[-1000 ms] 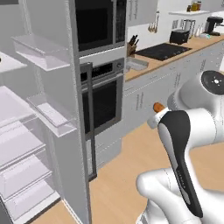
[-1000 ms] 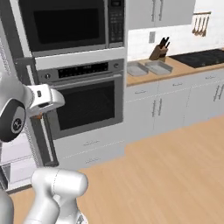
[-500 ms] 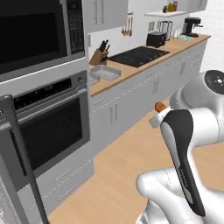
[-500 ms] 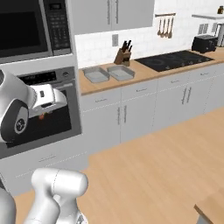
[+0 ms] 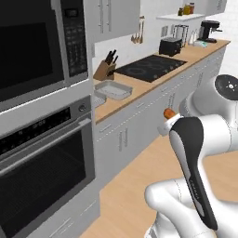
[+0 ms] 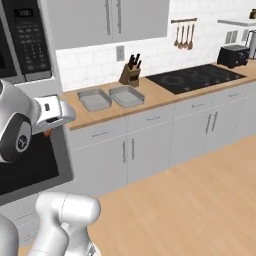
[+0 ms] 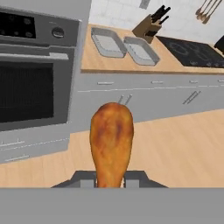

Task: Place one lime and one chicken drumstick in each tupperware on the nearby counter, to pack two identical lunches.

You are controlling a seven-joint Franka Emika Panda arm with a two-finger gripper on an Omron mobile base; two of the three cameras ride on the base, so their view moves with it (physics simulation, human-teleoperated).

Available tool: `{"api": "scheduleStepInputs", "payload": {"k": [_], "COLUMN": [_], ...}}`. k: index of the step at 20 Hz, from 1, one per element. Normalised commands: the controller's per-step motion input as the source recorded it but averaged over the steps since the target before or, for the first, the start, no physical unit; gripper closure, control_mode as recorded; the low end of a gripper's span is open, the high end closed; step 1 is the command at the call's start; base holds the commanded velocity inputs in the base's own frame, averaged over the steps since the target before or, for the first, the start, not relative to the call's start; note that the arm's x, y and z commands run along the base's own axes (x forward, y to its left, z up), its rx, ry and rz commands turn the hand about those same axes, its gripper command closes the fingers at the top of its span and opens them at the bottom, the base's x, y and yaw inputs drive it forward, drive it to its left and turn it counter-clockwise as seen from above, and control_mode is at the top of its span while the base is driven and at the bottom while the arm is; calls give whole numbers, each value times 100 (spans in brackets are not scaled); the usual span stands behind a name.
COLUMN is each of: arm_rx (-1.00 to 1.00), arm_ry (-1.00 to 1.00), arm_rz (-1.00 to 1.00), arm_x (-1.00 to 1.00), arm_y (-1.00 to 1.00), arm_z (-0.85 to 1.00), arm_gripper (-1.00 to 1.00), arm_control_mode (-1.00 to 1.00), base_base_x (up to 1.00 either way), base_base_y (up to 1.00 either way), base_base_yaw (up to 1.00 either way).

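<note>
Gripper (image 7: 110,180) jaws are clamped on the thin bone end of the chicken drumstick (image 7: 111,142), plump end pointing forward, carried in air well short of the two empty tupperware (image 7: 106,43) on the counter (image 7: 87,61). Drumstick judged light, rigid, possibly slick; the narrow-end hold suits it, though the heavy end may swing.

Legible text, labels, numbers: none I can log. Microwave control panel (image 6: 26,37), up and beyond the end effector (image 7: 110,181): pale marks, too small and blurred for me to read. Oven panel (image 7: 17,25): faint display marks, unreadable.
</note>
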Motion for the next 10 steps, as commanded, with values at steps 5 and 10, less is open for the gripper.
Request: {"api": "scheduleStepInputs", "payload": {"k": [5, 10], "arm_rx": [0, 0], "arm_ry": [0, 0], "arm_rz": [0, 0], "arm_x": [0, 0], "arm_y": [0, 0], "arm_z": [0, 0], "arm_gripper": [100, 100], "arm_control_mode": [100, 100], "base_base_x": [100, 100], "base_base_y": [-29, -52], "base_base_yaw": [0, 9]}}
